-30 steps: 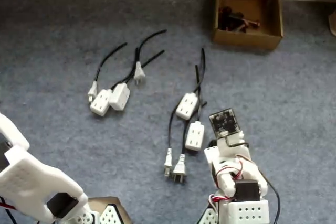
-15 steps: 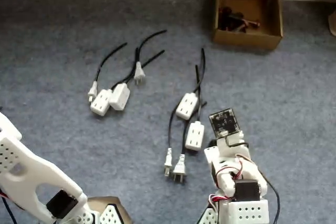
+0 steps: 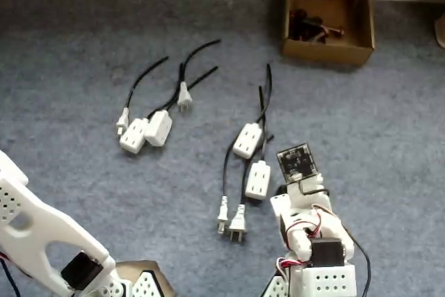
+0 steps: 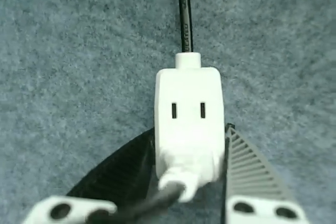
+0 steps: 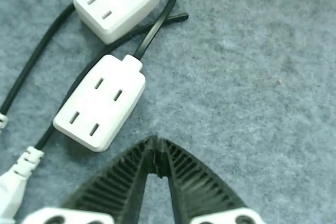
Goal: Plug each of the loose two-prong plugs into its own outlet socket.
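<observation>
Straddles a socket block (image 4: 189,106) with the open left claw (image 4: 190,136), far left of the cardboard box (image 3: 323,53), seemingly to steady it for plugging. Shows two loose plugs (image 3: 231,219) unplugged below the box, right claw (image 5: 156,155) pressed together just beside a second socket block (image 5: 100,103).

Far socket (image 3: 247,140) behind near socket (image 3: 258,179); two plugs (image 3: 237,222) before it; socket pair (image 3: 158,128) to left; box (image 3: 325,52) rear right; socket (image 4: 189,93) between left tool's open jaws.

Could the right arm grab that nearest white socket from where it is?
Probably yes: the socket lies flat just beside the right end effector, with bare carpet between them, but the jaws are shut and must open first.
</observation>
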`<action>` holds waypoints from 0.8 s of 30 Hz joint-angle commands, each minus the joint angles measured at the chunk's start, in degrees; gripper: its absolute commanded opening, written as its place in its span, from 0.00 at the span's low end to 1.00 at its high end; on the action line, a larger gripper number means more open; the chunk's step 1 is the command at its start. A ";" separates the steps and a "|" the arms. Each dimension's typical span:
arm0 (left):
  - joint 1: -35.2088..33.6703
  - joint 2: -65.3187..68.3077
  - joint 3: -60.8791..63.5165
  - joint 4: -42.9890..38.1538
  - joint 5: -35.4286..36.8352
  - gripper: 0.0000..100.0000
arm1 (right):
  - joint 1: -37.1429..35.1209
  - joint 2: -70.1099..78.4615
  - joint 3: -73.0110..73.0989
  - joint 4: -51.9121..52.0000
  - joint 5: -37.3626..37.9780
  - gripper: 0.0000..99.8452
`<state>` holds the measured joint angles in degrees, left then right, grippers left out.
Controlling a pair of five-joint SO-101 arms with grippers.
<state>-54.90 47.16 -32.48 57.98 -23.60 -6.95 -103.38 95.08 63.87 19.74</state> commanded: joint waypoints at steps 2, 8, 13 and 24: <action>2.86 -0.57 -2.68 2.73 0.97 0.20 | -0.75 -0.66 -0.31 -1.19 1.58 0.01; 4.26 -0.66 -7.69 9.32 0.97 0.20 | -0.75 -0.66 -0.31 -1.19 1.93 0.01; 4.62 -0.48 -11.21 13.36 0.88 0.20 | -0.75 -0.66 -0.31 -1.19 1.93 0.01; 3.21 -0.66 -11.38 15.56 -2.81 0.20 | -0.75 -0.66 -0.31 -1.19 2.02 0.01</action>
<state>-52.18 47.34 -41.01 72.31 -25.71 -6.95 -103.38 95.08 63.87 20.88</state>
